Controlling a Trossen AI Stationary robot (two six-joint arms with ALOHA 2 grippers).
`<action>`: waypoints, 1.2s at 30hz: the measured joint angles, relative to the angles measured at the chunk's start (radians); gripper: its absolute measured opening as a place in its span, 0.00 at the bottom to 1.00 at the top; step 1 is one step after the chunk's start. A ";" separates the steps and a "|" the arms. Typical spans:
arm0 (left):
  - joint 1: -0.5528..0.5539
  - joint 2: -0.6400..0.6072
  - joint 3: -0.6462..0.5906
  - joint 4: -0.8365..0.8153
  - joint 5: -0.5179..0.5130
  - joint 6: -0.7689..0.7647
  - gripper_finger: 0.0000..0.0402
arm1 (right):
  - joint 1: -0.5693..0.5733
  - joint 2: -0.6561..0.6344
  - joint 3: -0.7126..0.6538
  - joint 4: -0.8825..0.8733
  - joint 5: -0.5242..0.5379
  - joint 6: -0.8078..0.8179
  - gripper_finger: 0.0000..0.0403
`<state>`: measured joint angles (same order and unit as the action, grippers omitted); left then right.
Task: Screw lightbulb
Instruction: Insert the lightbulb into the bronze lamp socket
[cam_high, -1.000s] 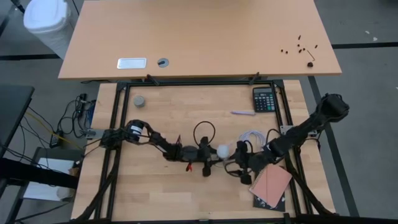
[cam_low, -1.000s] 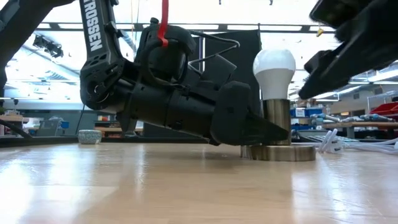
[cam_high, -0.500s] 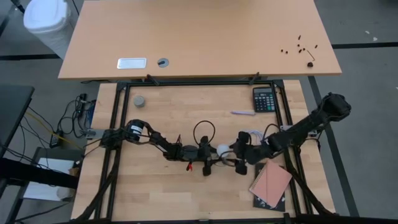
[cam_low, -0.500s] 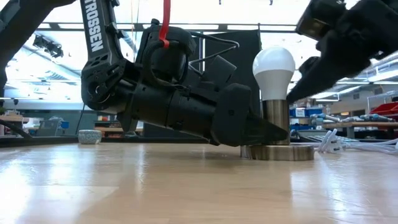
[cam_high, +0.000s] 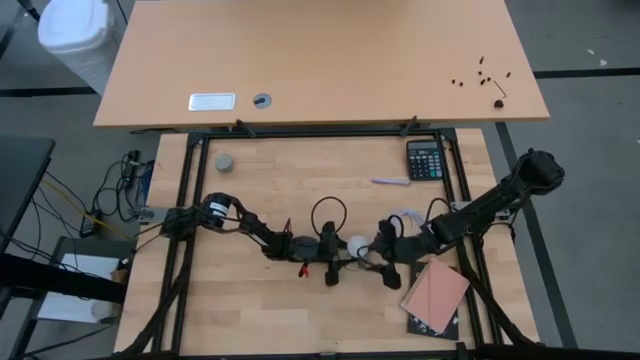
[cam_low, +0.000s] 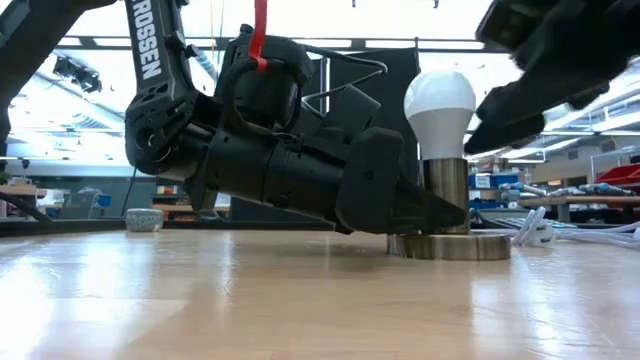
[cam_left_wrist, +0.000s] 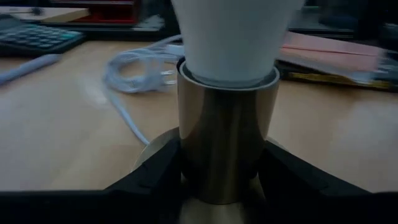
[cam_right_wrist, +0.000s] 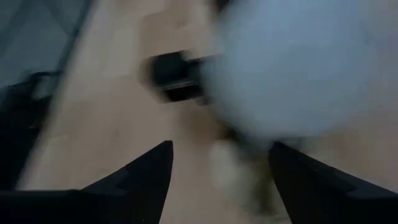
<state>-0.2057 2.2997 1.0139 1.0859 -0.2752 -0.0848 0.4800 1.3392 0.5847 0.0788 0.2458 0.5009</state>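
Lightbulb is seen upright, long axis vertical, seated in a brass socket on its round base near the table's middle. The socket is clamped low down by the left gripper, lying flat along the table. The right gripper is held just beside the bulb's dome on its right, fingers spread and not yet touching; it is the arm placed to turn. Open room lies above; the white cord lies behind.
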 joint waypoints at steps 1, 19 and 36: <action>0.003 0.000 0.000 -0.001 -0.013 -0.003 0.48 | 0.015 0.000 0.003 0.006 -0.031 0.013 0.67; 0.003 0.000 0.000 0.002 0.062 0.055 0.48 | -0.089 0.000 0.005 -0.046 0.089 -0.074 0.66; 0.005 0.000 -0.001 -0.008 -0.071 0.002 0.48 | 0.035 0.000 0.006 -0.048 0.053 0.007 0.66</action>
<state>-0.2004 2.2997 1.0134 1.0783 -0.3460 -0.0828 0.5153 1.3396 0.5907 0.0304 0.2984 0.5081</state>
